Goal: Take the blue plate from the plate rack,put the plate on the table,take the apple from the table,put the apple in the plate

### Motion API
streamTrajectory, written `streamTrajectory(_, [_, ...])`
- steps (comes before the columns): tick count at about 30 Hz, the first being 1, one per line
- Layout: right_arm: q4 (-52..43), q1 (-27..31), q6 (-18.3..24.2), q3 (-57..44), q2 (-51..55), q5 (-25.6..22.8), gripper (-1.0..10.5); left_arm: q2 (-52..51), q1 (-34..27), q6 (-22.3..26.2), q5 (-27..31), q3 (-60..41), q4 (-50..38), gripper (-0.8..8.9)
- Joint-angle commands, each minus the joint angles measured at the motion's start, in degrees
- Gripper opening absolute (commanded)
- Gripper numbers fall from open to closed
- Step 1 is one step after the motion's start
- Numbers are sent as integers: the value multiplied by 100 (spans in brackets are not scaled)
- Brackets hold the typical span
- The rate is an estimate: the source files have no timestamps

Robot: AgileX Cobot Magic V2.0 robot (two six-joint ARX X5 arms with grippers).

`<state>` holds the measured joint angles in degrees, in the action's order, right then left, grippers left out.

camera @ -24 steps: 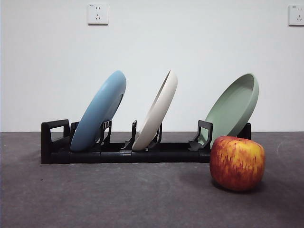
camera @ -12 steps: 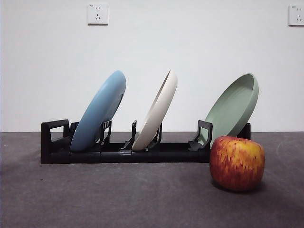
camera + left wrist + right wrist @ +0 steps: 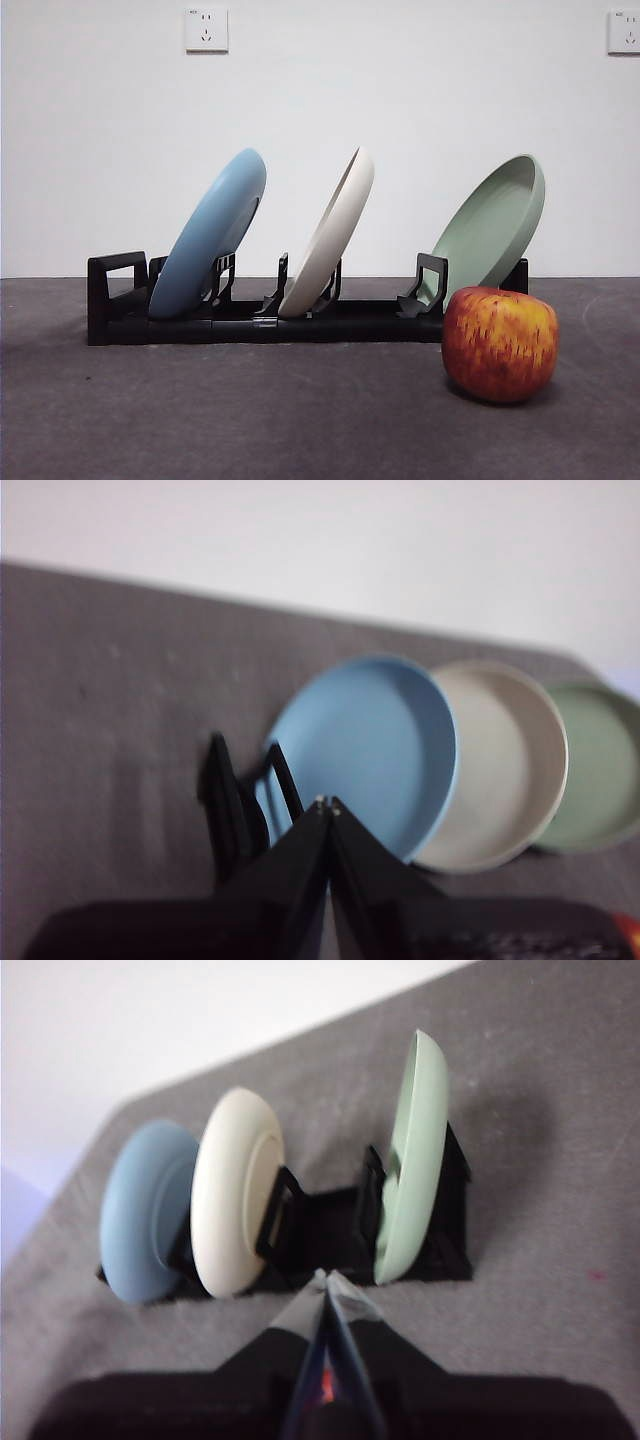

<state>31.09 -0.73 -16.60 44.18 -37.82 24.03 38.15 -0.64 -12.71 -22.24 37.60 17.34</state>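
Plain white wall with two sockets behind; dark grey table (image 3: pixel 250 420) in front. Blue plate (image 3: pixel 210 232) sits leaning in the end slot of the plate rack (image 3: pixel 300 322), next to a cream plate (image 3: pixel 330 235), then a sage-green plate (image 3: pixel 492 230). Apple (image 3: pixel 499 343) rests on the table just in front of the green plate's end of the rack.

Left gripper (image 3: pixel 326 802) hangs above the blue plate with jaws pressed together, holding nothing; right gripper (image 3: pixel 324 1276) likewise closed and empty.

Risks as I judge them — the cream plate stands close beside the blue one, so a wide jaw could nudge it. Lifting at an angle might drag the rack along.

Front view gives no arm at all; only the wrist views show the grippers. Left wrist view shows the blue plate's hollow face — the front view sees only its back.
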Motion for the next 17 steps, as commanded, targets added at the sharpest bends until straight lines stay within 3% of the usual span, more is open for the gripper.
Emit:
streamTrajectory(1, [581, -9, 758, 562, -476, 9, 2, 702, -4, 457, -334, 501, 356, -6])
streamTrajectory(4, [1113, -9, 1045, 1029, -918, 11, 13, 1368, 7, 577, -879, 1019, 638, -4])
streamTrajectory(7, [1318, -9, 1139, 1263, -1217, 11, 159, 1915, 125, 590, -1237, 1427, 732, 1])
streamTrajectory(8, [1318, -9, 1134, 1290, -1281, 9, 229, 2068, 195, 590, -1241, 1550, 737, 15])
streamTrajectory(9, [1318, -13, 1132, 1307, -1344, 11, 315, 2256, 321, 590, -1228, 1716, 730, 89])
streamTrajectory(11, [1318, -48, 1128, 1309, -1421, 11, 356, 2599, 616, 588, -1102, 2065, 688, 268])
streamTrajectory(17, [1311, -247, 1084, 1309, -1436, 9, 351, 3899, 1493, 599, -584, 3403, 975, 291])
